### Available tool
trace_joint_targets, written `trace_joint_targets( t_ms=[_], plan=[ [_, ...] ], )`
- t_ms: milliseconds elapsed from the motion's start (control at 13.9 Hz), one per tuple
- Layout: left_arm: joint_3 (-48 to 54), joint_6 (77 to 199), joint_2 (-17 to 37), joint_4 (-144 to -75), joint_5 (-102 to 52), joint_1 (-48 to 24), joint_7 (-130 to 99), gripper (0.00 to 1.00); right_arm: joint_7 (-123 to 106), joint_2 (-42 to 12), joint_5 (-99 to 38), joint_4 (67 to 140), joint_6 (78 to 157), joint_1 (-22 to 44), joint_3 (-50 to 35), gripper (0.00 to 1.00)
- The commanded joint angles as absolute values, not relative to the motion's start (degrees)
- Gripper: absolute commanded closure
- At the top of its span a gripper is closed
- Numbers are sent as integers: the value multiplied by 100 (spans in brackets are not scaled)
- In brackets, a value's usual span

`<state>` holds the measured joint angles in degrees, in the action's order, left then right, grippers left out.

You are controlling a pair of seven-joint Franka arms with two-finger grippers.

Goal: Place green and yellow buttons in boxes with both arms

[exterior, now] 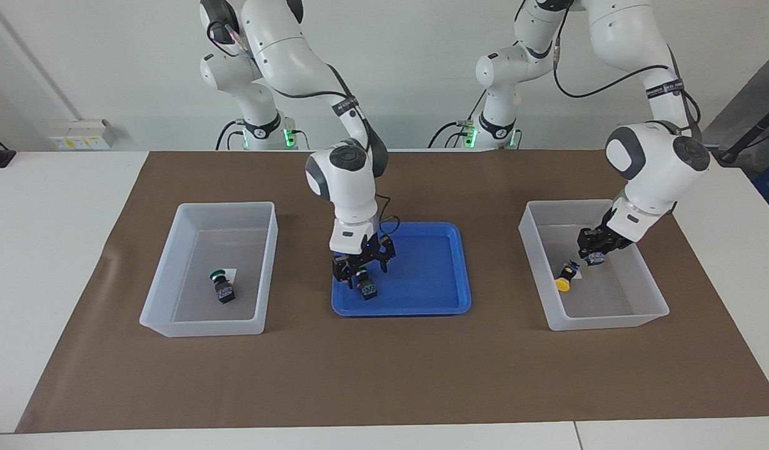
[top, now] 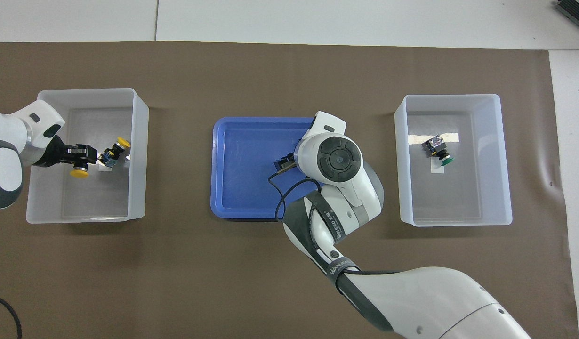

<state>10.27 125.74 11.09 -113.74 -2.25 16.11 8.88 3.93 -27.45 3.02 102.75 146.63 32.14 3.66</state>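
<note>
The right gripper (exterior: 363, 267) hangs open over one green button (exterior: 367, 289) near the blue tray (exterior: 434, 300) rim farther from the robots, a second green button (exterior: 222, 287) lies mid-floor in the right arm's bin (exterior: 165, 281), and the left gripper (exterior: 589, 255), fingers I cannot tell, sits low in the other bin (exterior: 647, 275) with one yellow button between its fingers and another beside it.
</note>
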Motion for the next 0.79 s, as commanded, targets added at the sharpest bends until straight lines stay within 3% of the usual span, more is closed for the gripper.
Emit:
trace_joint_targets(
  t_ms=[0,72,360,505,721],
  plan=[
    [1046,12140,993,-11129,-255,1617,984,21,247,-2892,413,10275,14933,3155,334,0],
    [1046,11903,1002,-10936,-255,1600,984,21,176,-2909,413,10283,14933,3155,334,12],
    [1116,10603,932,-10022,-255,1451,923,18,220,-2944,343,10257,14854,3182,325,100],
    [1116,10083,862,-9608,-255,1249,905,11,264,-2901,299,10108,14591,3156,334,100],
    [1125,9862,432,-9598,-255,1046,862,2,238,-2437,299,9660,13267,2919,343,100]
  ],
)
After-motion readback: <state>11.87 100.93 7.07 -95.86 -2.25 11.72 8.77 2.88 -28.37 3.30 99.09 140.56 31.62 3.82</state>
